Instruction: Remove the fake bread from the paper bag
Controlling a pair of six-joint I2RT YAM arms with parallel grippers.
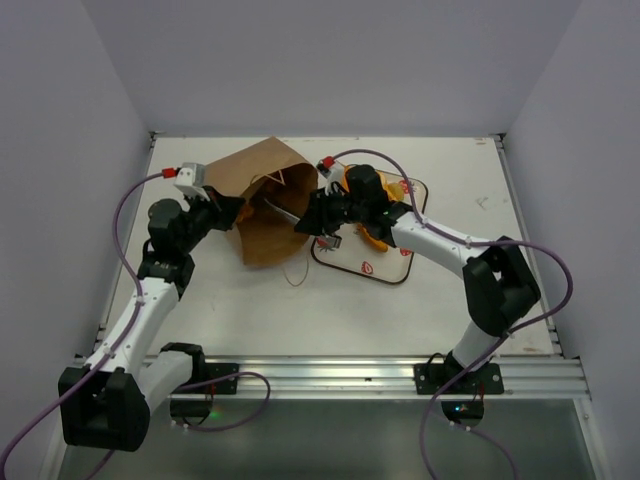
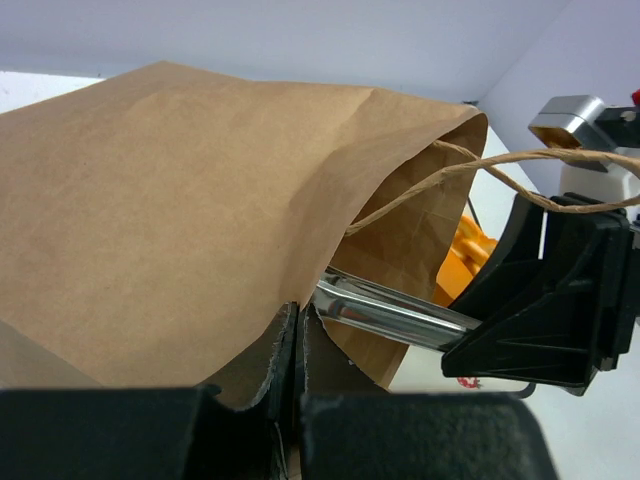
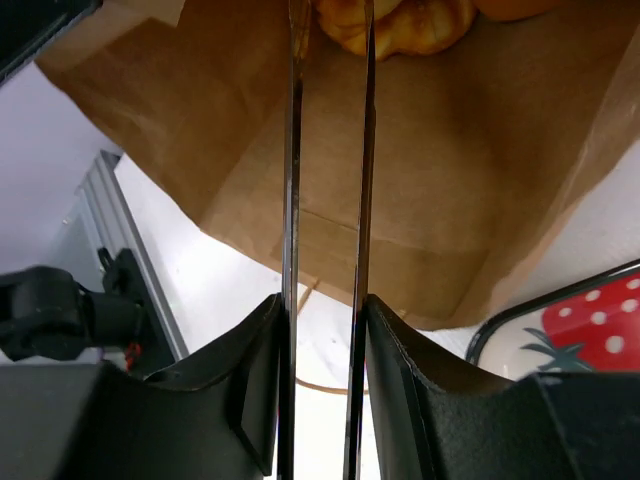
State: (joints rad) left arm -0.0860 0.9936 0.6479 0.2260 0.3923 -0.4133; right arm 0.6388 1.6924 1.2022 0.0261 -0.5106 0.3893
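The brown paper bag [image 1: 265, 200] lies on its side with its mouth toward the right. My left gripper [image 1: 228, 212] is shut on the bag's rim, and the paper edge sits pinched between its fingers [image 2: 296, 335]. My right gripper [image 1: 315, 218] is shut on a pair of metal tongs [image 1: 280, 212]. The two tong blades [image 3: 292, 150] reach into the paper bag [image 3: 470, 170]. Glossy golden fake bread [image 3: 410, 20] lies deep inside, with the blade tips on either side of one lump. The tongs [image 2: 390, 310] also cross the left wrist view under a string handle [image 2: 480, 170].
A strawberry-print tray [image 1: 392, 270] lies right of the bag with orange bread pieces [image 1: 375, 235] on it. Its rim [image 3: 500, 330] shows beside the bag's mouth. A loose string handle [image 1: 295, 272] trails on the table. Walls close off the back and both sides.
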